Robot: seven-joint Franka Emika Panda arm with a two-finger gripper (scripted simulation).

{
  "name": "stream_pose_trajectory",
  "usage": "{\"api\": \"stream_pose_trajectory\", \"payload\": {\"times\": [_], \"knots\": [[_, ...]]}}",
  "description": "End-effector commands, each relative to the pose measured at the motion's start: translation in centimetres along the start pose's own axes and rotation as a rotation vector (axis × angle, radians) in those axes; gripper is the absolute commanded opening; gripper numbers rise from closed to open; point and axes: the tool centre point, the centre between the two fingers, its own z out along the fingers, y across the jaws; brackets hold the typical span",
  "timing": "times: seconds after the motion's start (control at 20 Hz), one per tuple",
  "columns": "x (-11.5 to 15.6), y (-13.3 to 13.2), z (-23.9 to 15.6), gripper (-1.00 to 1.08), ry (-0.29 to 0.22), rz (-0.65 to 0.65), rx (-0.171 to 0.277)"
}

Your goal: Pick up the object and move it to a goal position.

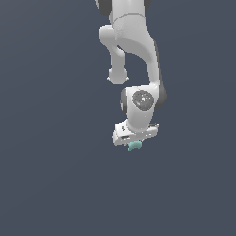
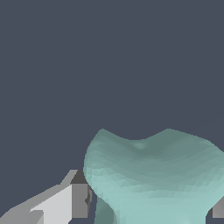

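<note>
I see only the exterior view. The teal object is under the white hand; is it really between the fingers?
Observer: Yes; the wrist view shows the teal object filling the gap between the fingers of the hand.
Operator: Do they touch it?
Observer: Both appear pressed to its sides, though one is mostly out of frame.
Operator: Its shape from near?
Observer: Lumpy, two rounded lobes with a dip between.
</note>
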Motion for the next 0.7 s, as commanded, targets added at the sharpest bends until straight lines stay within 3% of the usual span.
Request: {"api": "stream_pose_trajectory", "payload": {"times": [0.0, 0.65], "knots": [[0.2, -0.2, -1.7, -1.00, 0.002, 0.000, 0.000], [1.8, -2.0, -14.7, -1.00, 0.002, -0.001, 0.000]]}}
